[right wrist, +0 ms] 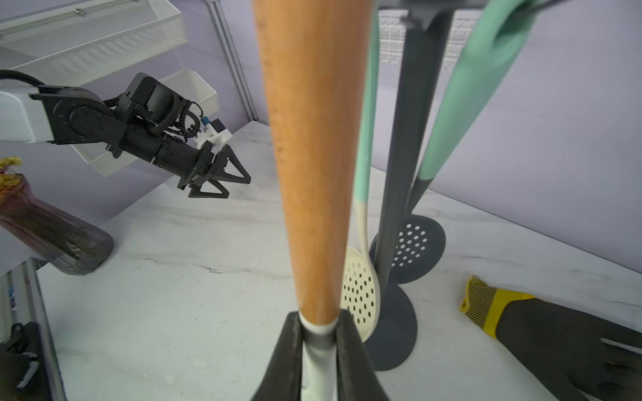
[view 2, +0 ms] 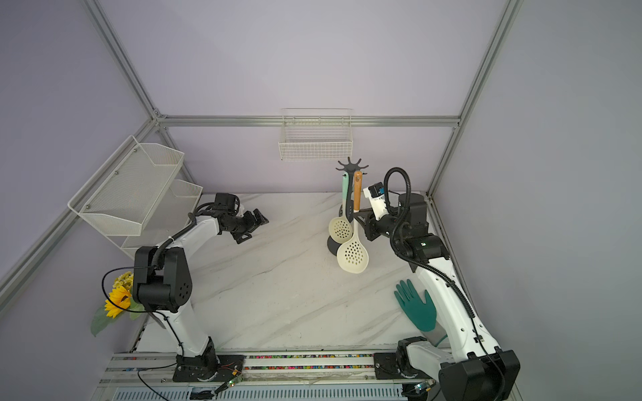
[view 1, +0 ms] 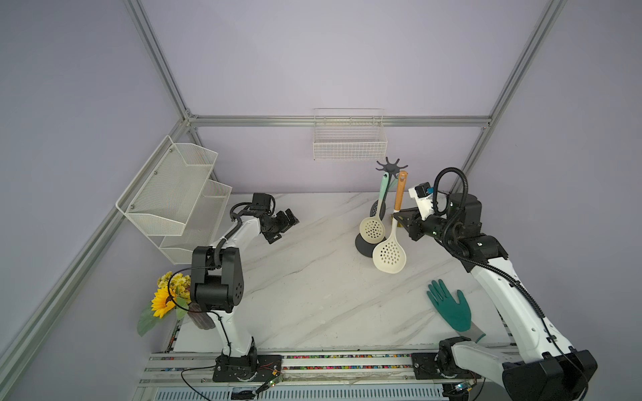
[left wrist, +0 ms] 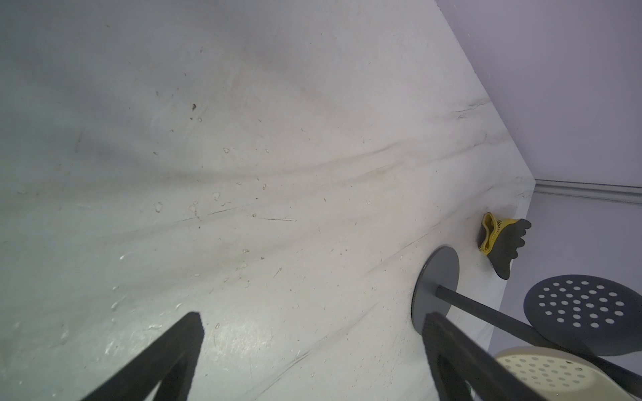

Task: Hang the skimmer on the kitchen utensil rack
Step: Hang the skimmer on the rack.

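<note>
The skimmer (view 1: 389,255) (view 2: 352,256) has an orange wooden handle and a cream perforated head. It hangs upright in the air beside the kitchen utensil rack (view 1: 392,166) (view 2: 351,166), and its handle top reaches up to the crown of hooks. I cannot tell whether it sits on a hook. My right gripper (view 1: 397,217) (right wrist: 318,319) is shut on the skimmer's white neck just below the wooden handle (right wrist: 312,139). My left gripper (view 1: 283,225) (left wrist: 312,319) stands open with nothing in it above the table's left rear, well away from the rack.
Two other skimmers hang on the rack: a cream one with a teal handle (view 1: 372,229) and a dark one (right wrist: 413,243). A green glove (view 1: 450,309) lies front right. A yellow-and-black glove (right wrist: 521,323) lies behind the rack's base. There are also a flower vase (view 1: 170,298), a wire basket (view 1: 349,142) and a mesh shelf (view 1: 173,194).
</note>
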### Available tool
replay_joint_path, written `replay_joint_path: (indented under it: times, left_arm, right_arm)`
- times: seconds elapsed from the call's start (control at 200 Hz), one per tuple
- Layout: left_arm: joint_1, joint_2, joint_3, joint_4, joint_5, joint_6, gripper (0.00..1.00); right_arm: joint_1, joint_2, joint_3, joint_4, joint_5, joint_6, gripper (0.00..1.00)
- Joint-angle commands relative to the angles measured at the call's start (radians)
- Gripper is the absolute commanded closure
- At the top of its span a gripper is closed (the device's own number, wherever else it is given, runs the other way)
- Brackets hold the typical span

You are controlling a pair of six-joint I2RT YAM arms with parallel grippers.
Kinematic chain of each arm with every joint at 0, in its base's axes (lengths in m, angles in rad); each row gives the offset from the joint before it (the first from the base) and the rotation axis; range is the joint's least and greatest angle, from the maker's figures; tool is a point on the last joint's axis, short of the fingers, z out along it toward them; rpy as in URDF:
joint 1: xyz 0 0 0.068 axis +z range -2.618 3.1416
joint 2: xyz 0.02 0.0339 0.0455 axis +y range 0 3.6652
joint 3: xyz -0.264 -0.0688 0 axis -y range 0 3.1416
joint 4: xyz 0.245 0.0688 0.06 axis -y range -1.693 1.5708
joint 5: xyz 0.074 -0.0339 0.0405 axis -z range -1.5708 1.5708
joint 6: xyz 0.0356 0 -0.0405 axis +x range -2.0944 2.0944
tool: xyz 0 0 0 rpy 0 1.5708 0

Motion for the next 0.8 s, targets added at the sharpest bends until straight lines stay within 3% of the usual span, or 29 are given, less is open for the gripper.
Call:
replay_joint_path:
  times: [0.0,0.275,0.795]
  left_arm:
    - [-0.002,-0.010,0.016,0.025,0.013,0.029,0.00]
    - [0.000,-0.015,0.017,0.021,0.018,0.041,0.00]
    - [0.000,-0.009,0.021,0.021,0.042,0.043,0.00]
  right_arm:
    - [-0.012,0.019,-0.002,0.083,-0.163,0.029,1.00]
    - [-0.067,0.061,-0.010,0.133,-0.277,0.068,1.00]
    - [-0.095,0.103,-0.057,0.187,-0.314,0.090,1.00]
